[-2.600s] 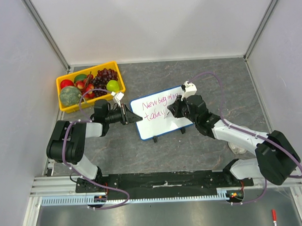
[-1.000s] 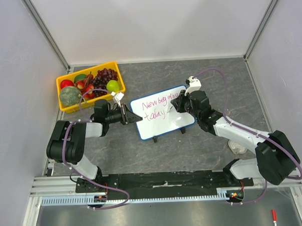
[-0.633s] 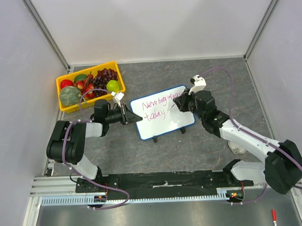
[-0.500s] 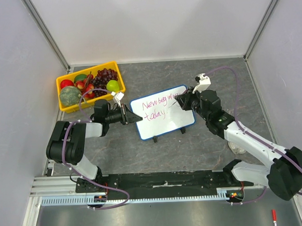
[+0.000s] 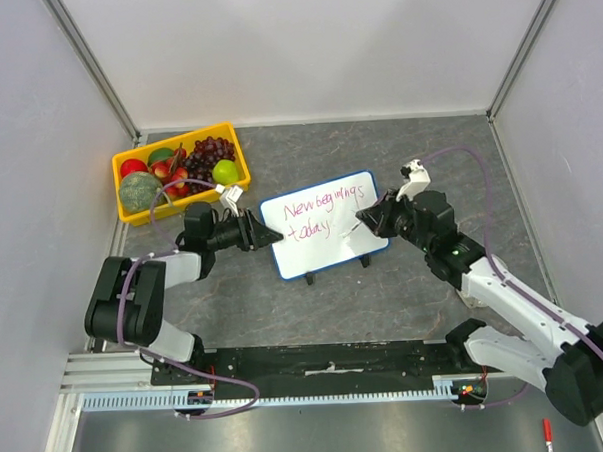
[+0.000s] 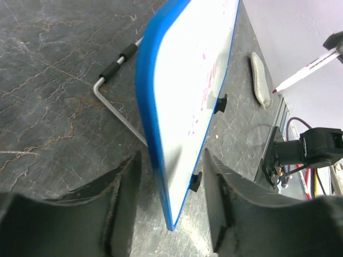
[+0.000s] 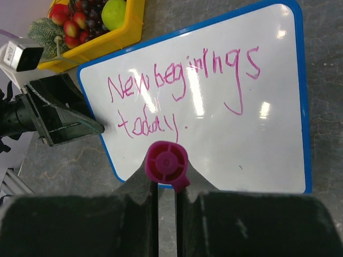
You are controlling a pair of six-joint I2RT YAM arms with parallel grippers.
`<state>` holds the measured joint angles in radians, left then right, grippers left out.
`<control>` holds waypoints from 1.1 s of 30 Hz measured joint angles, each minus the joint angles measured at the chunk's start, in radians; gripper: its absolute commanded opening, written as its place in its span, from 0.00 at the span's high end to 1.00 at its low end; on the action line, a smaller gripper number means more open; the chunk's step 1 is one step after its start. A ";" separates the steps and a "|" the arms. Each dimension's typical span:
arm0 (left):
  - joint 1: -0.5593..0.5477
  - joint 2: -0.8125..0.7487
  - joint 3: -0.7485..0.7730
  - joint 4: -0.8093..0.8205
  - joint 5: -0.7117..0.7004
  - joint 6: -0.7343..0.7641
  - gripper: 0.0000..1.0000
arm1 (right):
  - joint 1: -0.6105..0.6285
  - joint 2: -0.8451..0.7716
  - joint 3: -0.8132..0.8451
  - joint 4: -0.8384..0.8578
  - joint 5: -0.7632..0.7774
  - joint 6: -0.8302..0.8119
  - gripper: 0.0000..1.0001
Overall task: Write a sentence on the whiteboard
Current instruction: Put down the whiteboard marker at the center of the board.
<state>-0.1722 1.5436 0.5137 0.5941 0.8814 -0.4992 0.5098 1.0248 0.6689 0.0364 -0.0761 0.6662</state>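
Grey stone tabletop: the whiteboard [image 5: 337, 246] stands propped at centre, the sentence [image 5: 316, 207] nearly done. The left gripper [image 5: 252, 231] straddles its 9 o'clock edge, grip unclear. The right gripper [image 7: 167, 187], at 3 o'clock, clamps the marker [image 7: 167, 162]. A hard stroke could tip the board or smear ink.

1. The place was a robotics lab test cell.
2. Plain pale wall panels [image 5: 314, 45] set in aluminium posts [image 5: 92, 67] boxed in a dark stone-look counter [image 5: 405, 302].
3. Two robot arms stood bolted to a metal rail [image 5: 328, 363] at its near edge, trailing purple cables [image 5: 458, 150].
4. A whiteboard [image 5: 323, 250] and a yellow tray [image 5: 172, 135] of fruit sat on the counter.
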 measured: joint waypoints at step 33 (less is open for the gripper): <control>0.000 -0.680 0.199 -0.558 -0.319 0.012 0.07 | -0.009 -0.172 -0.324 -0.309 -0.197 0.143 0.86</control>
<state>-0.1722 0.8639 0.7128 0.0364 0.5621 -0.4870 0.5011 0.8528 0.3447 -0.2726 -0.2733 0.8097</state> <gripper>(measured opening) 0.924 0.133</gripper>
